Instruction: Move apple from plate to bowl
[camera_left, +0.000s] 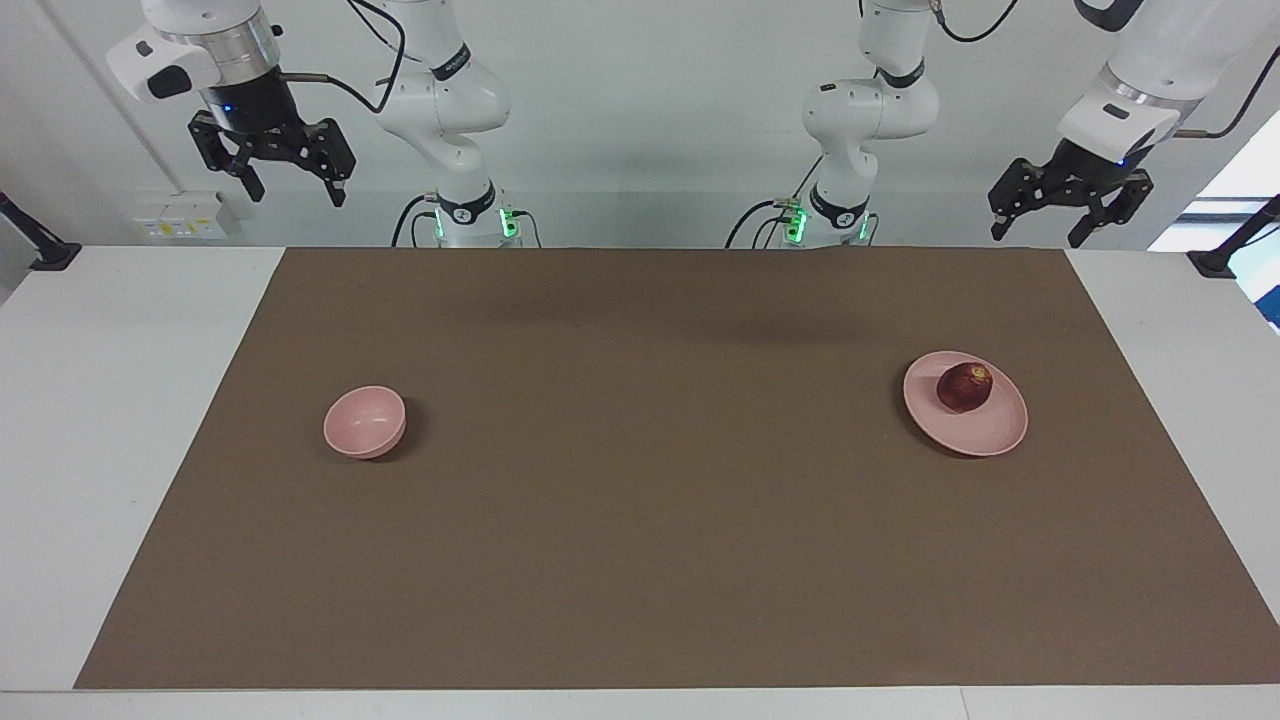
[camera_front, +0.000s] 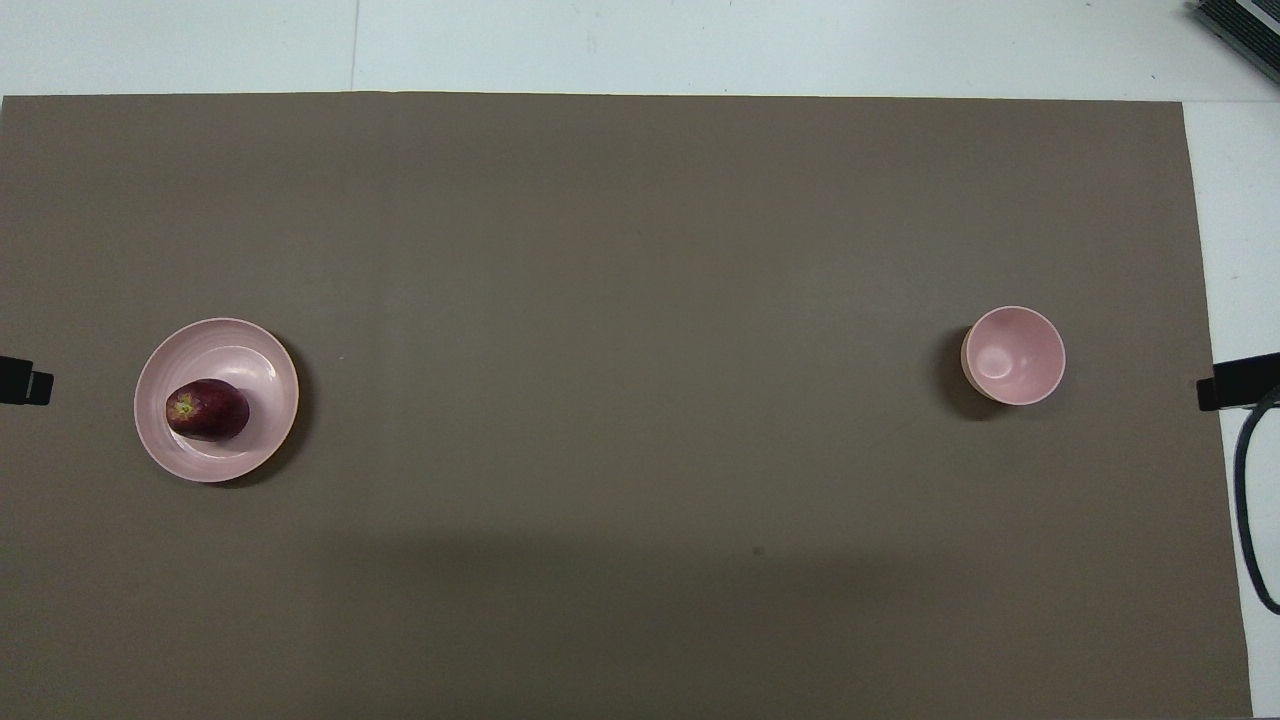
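A smooth, deep, round pink bowl (camera_left: 365, 421) sits on the matte brown mat (camera_left: 640, 560), well below my right gripper (camera_left: 290, 183), fingers apart. Toward my left arm's end, the glossy dark red apple (camera_left: 964, 387) with its yellowish patch rests on the flat pink plate (camera_left: 985, 432), under my raised left gripper (camera_left: 1036, 229), fingers apart too.
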